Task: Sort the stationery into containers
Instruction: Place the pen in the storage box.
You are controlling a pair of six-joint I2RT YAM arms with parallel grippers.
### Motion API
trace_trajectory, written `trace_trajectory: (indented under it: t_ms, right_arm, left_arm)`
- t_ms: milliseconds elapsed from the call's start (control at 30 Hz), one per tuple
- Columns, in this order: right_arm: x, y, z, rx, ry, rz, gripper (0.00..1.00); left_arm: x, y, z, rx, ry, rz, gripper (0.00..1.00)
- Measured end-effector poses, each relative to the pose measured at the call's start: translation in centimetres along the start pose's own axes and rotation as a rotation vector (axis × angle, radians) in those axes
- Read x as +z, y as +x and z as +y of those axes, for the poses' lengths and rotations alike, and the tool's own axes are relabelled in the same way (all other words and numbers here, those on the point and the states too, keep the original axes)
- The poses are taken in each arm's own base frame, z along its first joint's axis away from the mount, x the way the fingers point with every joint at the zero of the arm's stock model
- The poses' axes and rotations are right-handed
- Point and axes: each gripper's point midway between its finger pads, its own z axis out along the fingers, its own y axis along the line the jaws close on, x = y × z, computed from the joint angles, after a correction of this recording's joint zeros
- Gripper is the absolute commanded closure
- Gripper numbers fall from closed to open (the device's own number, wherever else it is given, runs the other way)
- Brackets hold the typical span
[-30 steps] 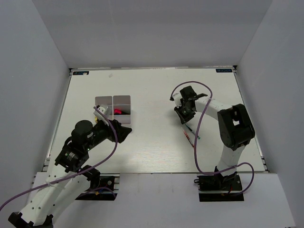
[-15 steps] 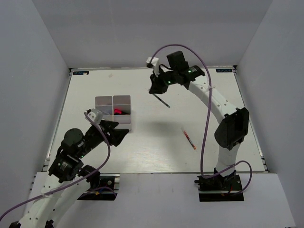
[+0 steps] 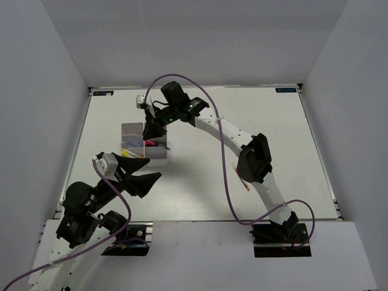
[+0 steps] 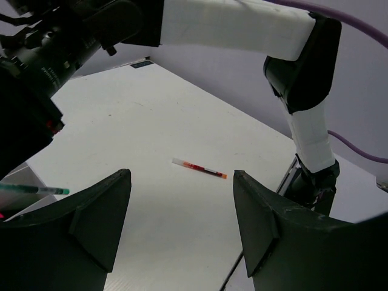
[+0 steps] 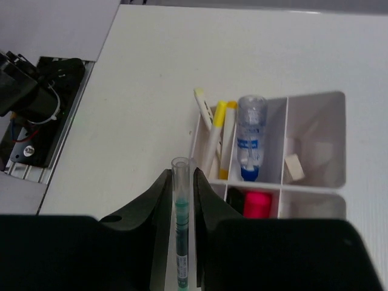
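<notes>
My right gripper (image 3: 153, 131) (image 5: 182, 177) is shut on a thin clear pen with green ink (image 5: 182, 209) and holds it well above the white containers (image 3: 153, 159) (image 5: 280, 188). The compartments hold yellow-tipped pens (image 5: 223, 136), a small clear-and-blue bottle (image 5: 250, 134), a beige eraser (image 5: 293, 167) and a pink-ended highlighter (image 5: 257, 203). A red pen (image 3: 244, 180) (image 4: 199, 168) lies alone on the table to the right. My left gripper (image 3: 144, 174) (image 4: 182, 230) is open and empty, raised in front of the containers.
The right arm (image 3: 212, 124) stretches across the middle of the table from its base. The left arm's base mount (image 5: 33, 100) sits beyond the table's near edge. Grey walls close in the table on three sides.
My right arm has lifted the green pen from the right of the table and swung it left to above the containers. My left gripper has risen a little.
</notes>
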Motion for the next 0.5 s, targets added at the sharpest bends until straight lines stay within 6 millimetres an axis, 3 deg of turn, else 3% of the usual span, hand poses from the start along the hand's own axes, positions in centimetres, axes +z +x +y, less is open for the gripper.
trace_trajectory:
  t_ms: [100,333,500]
  right_arm:
    - [1.2,-0.8,0.5,-0.024,-0.041,-0.025,1.0]
    - [0.8,-4.3,1.0,-0.095,-0.083,-0.121,1.0]
    - [2.0,-3.2,0.5,-0.092,-0.135,-0.15,1.0]
  left_arm:
    - [0.1,0.2,-0.1,0.003,0.008,0.006,0.22]
    - [0.2,0.2,0.1,0.008,0.004,0.011,0.22]
    - [0.2,0.2,0.1,0.009,0.005,0.01,0.22]
